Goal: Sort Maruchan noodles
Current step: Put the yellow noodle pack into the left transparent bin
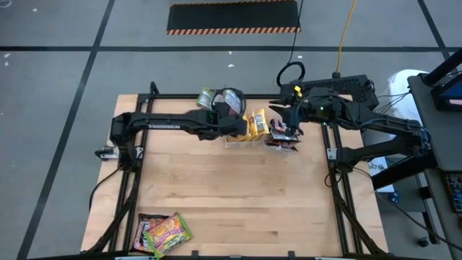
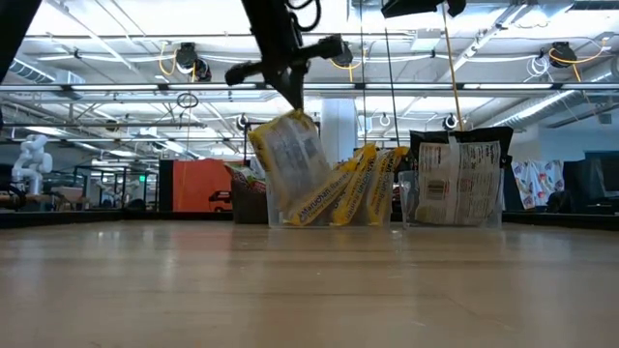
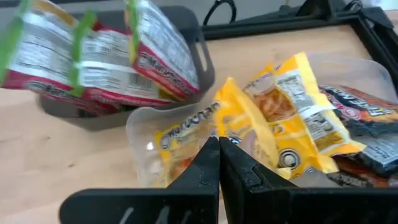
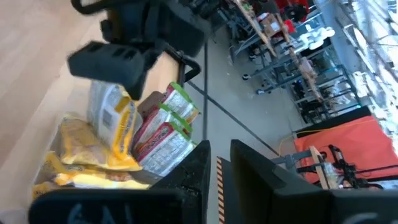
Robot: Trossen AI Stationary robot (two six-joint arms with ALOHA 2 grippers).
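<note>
My left gripper (image 2: pixel 293 97) is pinched shut on a yellow packet (image 2: pixel 290 159), hanging it over the clear tub (image 2: pixel 329 208) of yellow ones. My right gripper (image 4: pixel 221 165) sits partly open — empty — above the dark packets (image 1: pixel 281 141); more packets (image 1: pixel 162 232) lie at the bench's near edge.

From my station I see the table (image 1: pixel 231 202) as pale wood, smooth with a soft sheen, framed by matt black metal rails (image 1: pixel 345 209). On it, the yellow noodle packets (image 3: pixel 292 118) are crinkly glossy plastic, standing in a clear plastic tub (image 3: pixel 146 134) that catches glare. Beside that tub, the green-edged packets (image 3: pixel 93 68) look equally shiny, and their dark grey box (image 3: pixel 196 56) is dull, matt plastic. The left gripper (image 3: pixel 219 163) fingers look like matt black plastic.
</note>
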